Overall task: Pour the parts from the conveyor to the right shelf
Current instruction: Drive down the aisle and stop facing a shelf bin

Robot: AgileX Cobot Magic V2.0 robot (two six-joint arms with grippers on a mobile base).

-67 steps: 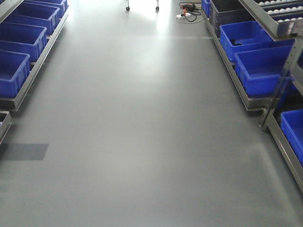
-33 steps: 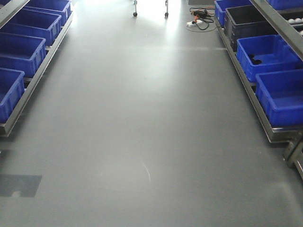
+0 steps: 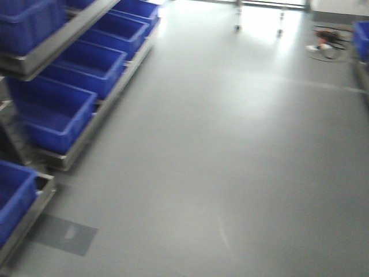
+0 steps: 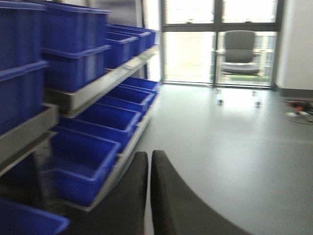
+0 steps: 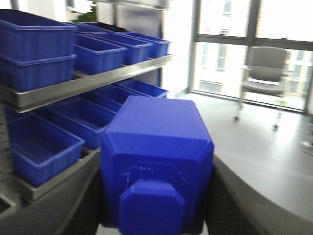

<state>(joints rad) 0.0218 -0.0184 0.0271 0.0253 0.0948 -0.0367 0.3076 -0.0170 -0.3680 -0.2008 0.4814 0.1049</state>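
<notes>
One bright-blue block sits clamped between the dark fingers of the right gripper, knob toward the camera, just right of a steel rack of blue bins. Also right of that rack, the left gripper is closed to a bare slit and holds nothing.
</notes>
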